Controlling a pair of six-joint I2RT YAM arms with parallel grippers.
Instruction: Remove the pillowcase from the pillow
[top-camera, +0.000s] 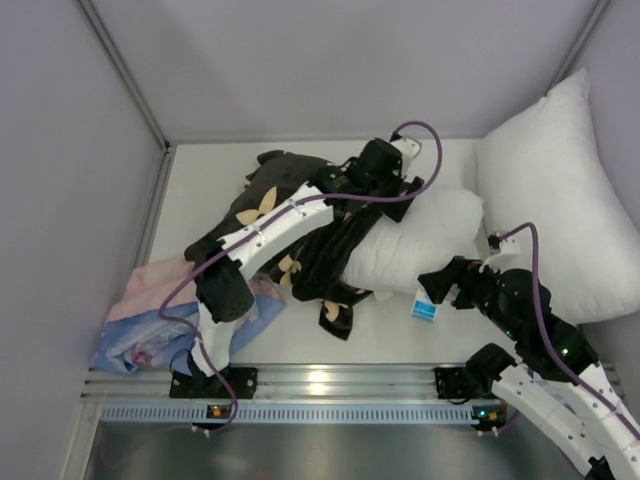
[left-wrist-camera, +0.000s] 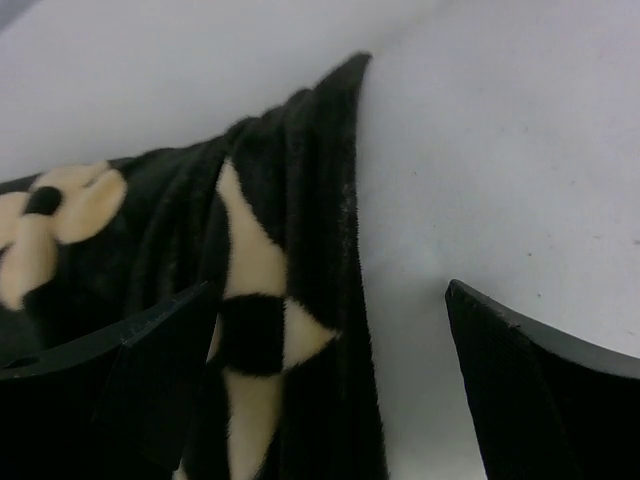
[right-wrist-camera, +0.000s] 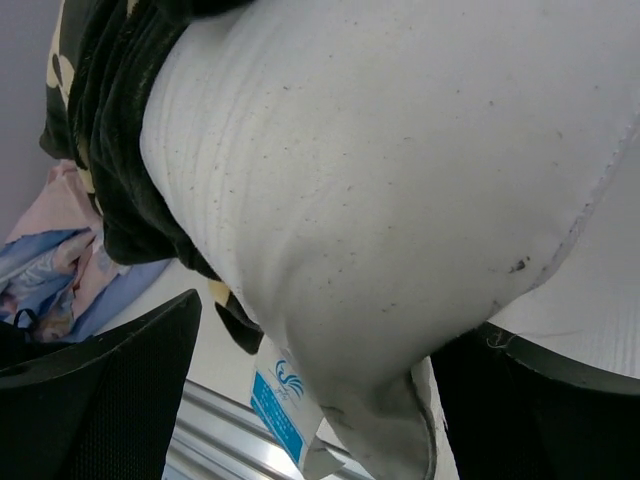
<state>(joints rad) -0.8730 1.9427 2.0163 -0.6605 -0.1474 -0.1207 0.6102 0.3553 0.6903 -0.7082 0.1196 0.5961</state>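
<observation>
The black plush pillowcase (top-camera: 290, 235) with tan flowers is bunched over the left end of the white pillow (top-camera: 420, 235), whose right half is bare. Over the pillow's far edge, my left gripper (top-camera: 385, 178) stands open. In the left wrist view a ridge of pillowcase (left-wrist-camera: 290, 300) rises between the spread fingers (left-wrist-camera: 540, 390), closer to the left one, and the left gripper (left-wrist-camera: 330, 385) is not pinching it. My right gripper (top-camera: 440, 285) is at the pillow's near corner by the blue-and-white label (top-camera: 425, 306). The right gripper (right-wrist-camera: 320, 400) is open, with the pillow corner (right-wrist-camera: 380, 250) and label (right-wrist-camera: 285, 412) between its fingers.
A second plain white pillow (top-camera: 565, 200) leans in the back right corner. Pink and light-blue cloths (top-camera: 150, 320) lie at the near left beside the left arm's base. A metal rail (top-camera: 330, 385) runs along the table's near edge, and grey walls close in the sides.
</observation>
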